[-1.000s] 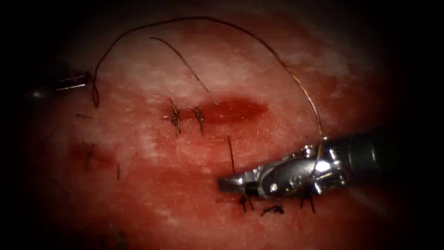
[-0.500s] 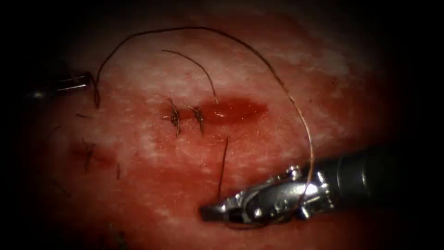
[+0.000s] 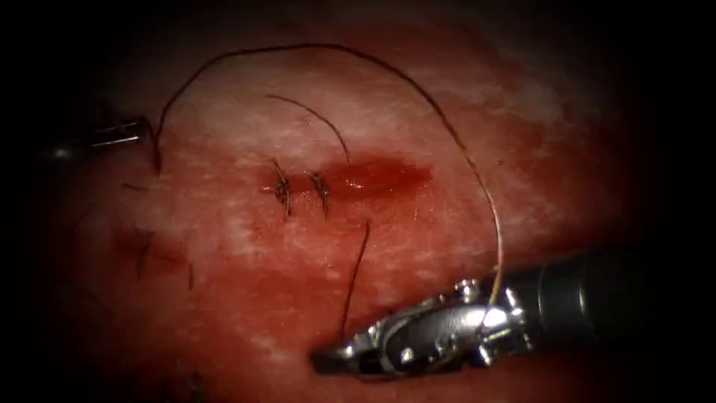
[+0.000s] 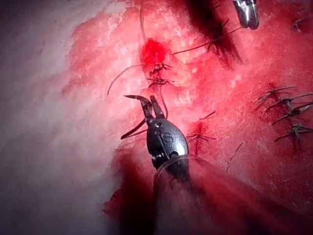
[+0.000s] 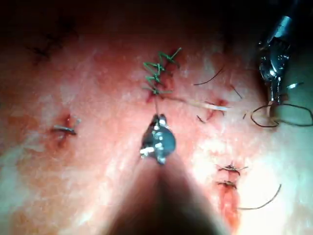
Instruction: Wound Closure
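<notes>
The cut [image 3: 377, 177] lies across the middle of the tissue [image 3: 246, 246], holding red fluid, with two stitches [image 3: 283, 191] at its left end. My left tool [image 3: 138, 131] is far left of the cut, jaws shut on the dark curved needle [image 3: 155, 153], which is out of the tissue; it also appears as the left tool [image 4: 149, 105]. The thread [image 3: 335, 49] arcs from the needle over the cut and down past the right tool's wrist. My right tool [image 3: 328, 358] is low, below the cut, shut on the long thread where it rises toward the cut.
A loose thread tail [image 3: 317, 118] curls up from the cut's left part. Older stitches [image 4: 288, 110] and cut thread ends [image 3: 190, 276] dot the tissue. Green-looking stitches [image 5: 157, 73] lie ahead of the right tool [image 5: 157, 122].
The right tool has moved down and left with the long thread, whose stretch near the cut now slants after it. The long loop has sagged a little. The left tool has stayed put.
</notes>
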Robot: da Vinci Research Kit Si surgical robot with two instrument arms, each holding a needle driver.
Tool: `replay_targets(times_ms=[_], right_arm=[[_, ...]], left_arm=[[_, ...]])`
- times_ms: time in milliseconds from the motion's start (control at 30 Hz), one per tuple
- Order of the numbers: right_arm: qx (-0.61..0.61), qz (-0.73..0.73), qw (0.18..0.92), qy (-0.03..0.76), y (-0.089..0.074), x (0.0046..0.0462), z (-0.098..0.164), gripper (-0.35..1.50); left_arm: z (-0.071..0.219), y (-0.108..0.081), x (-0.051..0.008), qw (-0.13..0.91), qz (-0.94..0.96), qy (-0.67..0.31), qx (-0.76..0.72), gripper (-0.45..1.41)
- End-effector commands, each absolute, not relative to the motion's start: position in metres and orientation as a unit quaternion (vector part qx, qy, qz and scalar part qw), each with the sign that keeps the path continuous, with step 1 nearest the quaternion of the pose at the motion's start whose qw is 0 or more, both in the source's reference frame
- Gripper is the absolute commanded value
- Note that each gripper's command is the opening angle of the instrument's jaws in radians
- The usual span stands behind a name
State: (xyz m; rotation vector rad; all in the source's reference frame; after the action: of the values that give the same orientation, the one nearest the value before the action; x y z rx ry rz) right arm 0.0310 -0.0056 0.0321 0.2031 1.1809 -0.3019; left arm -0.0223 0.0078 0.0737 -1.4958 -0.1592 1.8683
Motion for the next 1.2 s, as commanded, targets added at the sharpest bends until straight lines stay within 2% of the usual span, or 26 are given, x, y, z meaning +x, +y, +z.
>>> replay_targets(times_ms=[33, 200, 300, 367, 600, 767, 967, 1200], right_arm=[[0.094, -0.107, 0.83, 0.54, -0.005, 0.0302, 0.033, 1.23], [0.082, -0.022, 0.86, 0.503, -0.002, 0.0263, 0.035, 1.37], [0.069, 0.014, 0.872, 0.485, 0.0, 0.024, 0.036, 1.37], [0.07, 0.049, 0.877, 0.472, 0.001, 0.023, 0.036, 1.3], [0.102, 0.178, 0.857, 0.474, 0.007, 0.0224, 0.038, 1.23], [0.139, 0.251, 0.849, 0.444, 0.01, 0.0241, 0.04, 1.13], [0.146, 0.31, 0.853, 0.393, 0.014, 0.0274, 0.045, 1.11], [0.159, 0.335, 0.844, 0.387, 0.016, 0.0343, 0.053, 1.11]], left_arm=[[0.074, 0.007, -0.0227, 0.363, 0.726, -0.064, -0.581, -0.45], [0.074, 0.007, -0.0226, 0.362, 0.726, -0.064, -0.581, -0.45], [0.074, 0.007, -0.0225, 0.362, 0.726, -0.065, -0.581, -0.45], [0.074, 0.007, -0.0225, 0.362, 0.726, -0.065, -0.581, -0.45], [0.075, 0.007, -0.0232, 0.358, 0.725, -0.067, -0.584, -0.45], [0.075, 0.007, -0.0234, 0.357, 0.725, -0.068, -0.585, -0.45], [0.075, 0.007, -0.0239, 0.356, 0.725, -0.067, -0.586, -0.45], [0.075, 0.006, -0.024, 0.355, 0.725, -0.068, -0.587, -0.45]])
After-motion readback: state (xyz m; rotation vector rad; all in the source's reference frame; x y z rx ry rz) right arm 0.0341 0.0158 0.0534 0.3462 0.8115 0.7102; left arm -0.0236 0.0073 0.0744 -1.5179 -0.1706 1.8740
